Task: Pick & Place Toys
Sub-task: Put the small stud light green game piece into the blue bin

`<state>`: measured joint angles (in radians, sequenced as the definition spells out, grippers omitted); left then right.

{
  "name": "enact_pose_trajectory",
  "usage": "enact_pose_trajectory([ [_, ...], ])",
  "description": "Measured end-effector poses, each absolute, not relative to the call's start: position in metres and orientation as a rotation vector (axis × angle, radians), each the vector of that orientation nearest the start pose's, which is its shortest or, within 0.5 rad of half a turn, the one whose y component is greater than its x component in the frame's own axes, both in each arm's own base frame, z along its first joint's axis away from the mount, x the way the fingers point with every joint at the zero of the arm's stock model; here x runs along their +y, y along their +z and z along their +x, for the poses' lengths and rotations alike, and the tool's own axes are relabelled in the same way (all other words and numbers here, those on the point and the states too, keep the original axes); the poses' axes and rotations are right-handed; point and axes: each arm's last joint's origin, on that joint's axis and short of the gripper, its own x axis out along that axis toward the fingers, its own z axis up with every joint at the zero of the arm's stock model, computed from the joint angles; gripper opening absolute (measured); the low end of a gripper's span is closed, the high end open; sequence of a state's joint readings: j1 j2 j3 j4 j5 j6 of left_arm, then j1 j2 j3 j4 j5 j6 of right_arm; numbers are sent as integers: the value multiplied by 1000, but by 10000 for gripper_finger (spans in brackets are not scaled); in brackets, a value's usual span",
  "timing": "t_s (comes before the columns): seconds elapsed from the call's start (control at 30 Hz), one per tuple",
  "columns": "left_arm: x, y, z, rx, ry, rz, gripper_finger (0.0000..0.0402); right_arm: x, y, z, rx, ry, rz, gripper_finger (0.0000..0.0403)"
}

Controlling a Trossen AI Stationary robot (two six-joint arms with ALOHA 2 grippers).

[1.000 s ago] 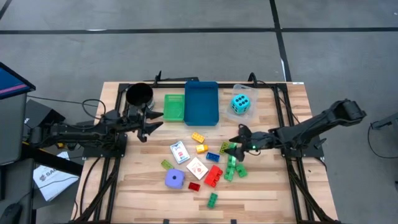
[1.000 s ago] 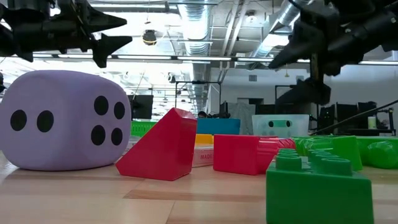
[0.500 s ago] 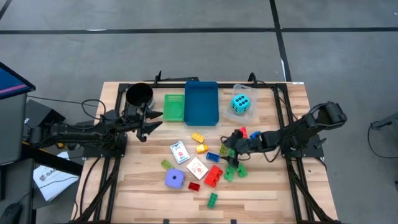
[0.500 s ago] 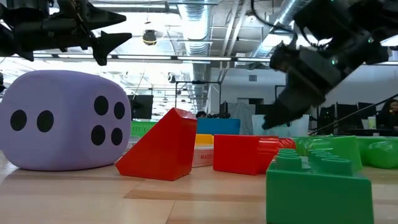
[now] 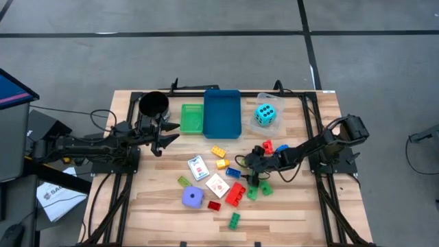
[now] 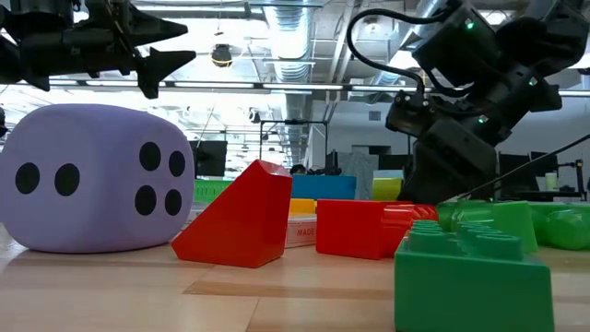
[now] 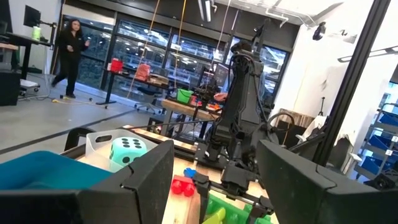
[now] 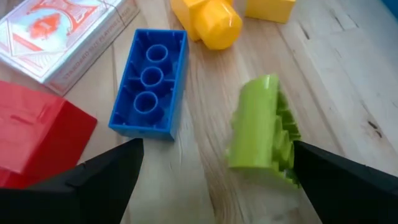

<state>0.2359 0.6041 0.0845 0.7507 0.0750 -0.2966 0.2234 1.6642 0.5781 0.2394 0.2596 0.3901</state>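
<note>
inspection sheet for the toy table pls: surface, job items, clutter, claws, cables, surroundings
Surface: wooden slat table on a dark frame.
Job's things: purple die, card packs and loose bricks mid-table; cyan die in the clear tray; blue brick and lime brick lie apart on the wood.
Clutter: black cup, green tray, blue tray along the far edge.
Claws: right claw open, low over the lime and blue bricks, holding nothing; left claw open, empty, raised beside the black cup.
Cables: cable loop on the right arm.
Surroundings: grey floor; person far off in the room.
</note>
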Motion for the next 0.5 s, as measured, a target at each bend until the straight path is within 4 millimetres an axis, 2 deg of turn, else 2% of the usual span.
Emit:
enact_pose_trajectory([
  [0.13,30,206,136,-248,126,-259,223,53,106,270,801,-198,169,390],
  [0.27,30,206,136,-248,125,-259,223,53,106,270,802,-200,167,362],
  [0.5,30,206,136,-248,125,-259,223,52,105,269,817,-209,160,262],
])
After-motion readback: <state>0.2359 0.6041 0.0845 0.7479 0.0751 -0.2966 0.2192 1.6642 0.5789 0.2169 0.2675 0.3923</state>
